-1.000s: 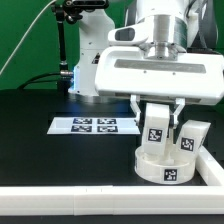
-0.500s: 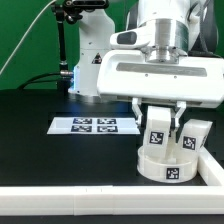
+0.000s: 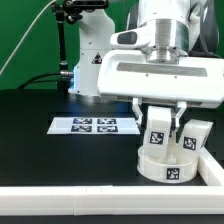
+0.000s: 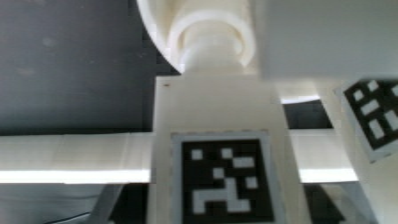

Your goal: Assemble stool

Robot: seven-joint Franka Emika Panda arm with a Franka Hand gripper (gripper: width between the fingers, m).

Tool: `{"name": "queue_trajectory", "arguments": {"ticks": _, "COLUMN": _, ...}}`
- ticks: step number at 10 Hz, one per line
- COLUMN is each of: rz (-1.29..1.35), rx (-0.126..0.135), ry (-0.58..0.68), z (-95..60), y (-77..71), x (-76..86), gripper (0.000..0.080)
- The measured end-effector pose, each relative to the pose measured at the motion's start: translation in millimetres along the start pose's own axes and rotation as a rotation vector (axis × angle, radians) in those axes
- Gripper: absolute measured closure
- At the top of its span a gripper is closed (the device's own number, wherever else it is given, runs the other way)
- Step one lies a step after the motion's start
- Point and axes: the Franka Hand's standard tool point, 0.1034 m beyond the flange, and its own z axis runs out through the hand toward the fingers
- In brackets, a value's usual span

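Jaws stand partway apart, one finger on each side of a tagged white leg (image 3: 157, 124), which they grip upright at the lower right of the exterior view. That gripper (image 3: 158, 122) hangs from the broad white arm housing filling the upper right of the frame. Just below the leg sits the round seat (image 3: 167, 164), low and ring-like, with a tag on its front rim. A second leg (image 3: 193, 137) stands at the seat's right side, leaning a little, touching or nearly touching the seat.

Room is tight here: the long white rail (image 3: 60, 205) runs along the bottom of the frame and turns up the right edge just beside the seat. Open black table (image 3: 40, 140) lies to the left, broken only by the marker board (image 3: 94, 125) at centre.

Only the wrist view shows the held leg (image 4: 221, 150) close up, its rounded peg end above a square body and a tag below, with another tagged part (image 4: 370, 115) at the frame's right edge.
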Motion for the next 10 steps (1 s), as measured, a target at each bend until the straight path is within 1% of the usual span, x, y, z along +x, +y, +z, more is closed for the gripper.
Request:
{"name": "queue_trajectory", "arguments": {"ticks": 2, "rz": 0.015, "rx": -0.005, "ry": 0.018, "z": -1.1, "y": 2.9, "x": -2.9, "gripper": 0.0463}}
{"name": "queue_trajectory", "arguments": {"ticks": 4, "rz": 0.045, "rx": -0.013, "ry": 0.021, "z": -2.0, "y": 2.7, "x": -4.9, "gripper": 0.0463}}
{"name": "queue_trajectory", "arguments": {"ticks": 8, "rz": 0.047, "rx": -0.013, "ry": 0.002, "z": -1.2, "y": 3.1, "x": -4.3, "gripper": 0.0463}}
{"name": "queue_trajectory", "arguments": {"ticks": 10, "rz": 0.046, "rx": -0.014, "ry": -0.013, "z": 0.2, "y": 3.3, "x": -7.4, "gripper": 0.0225}}
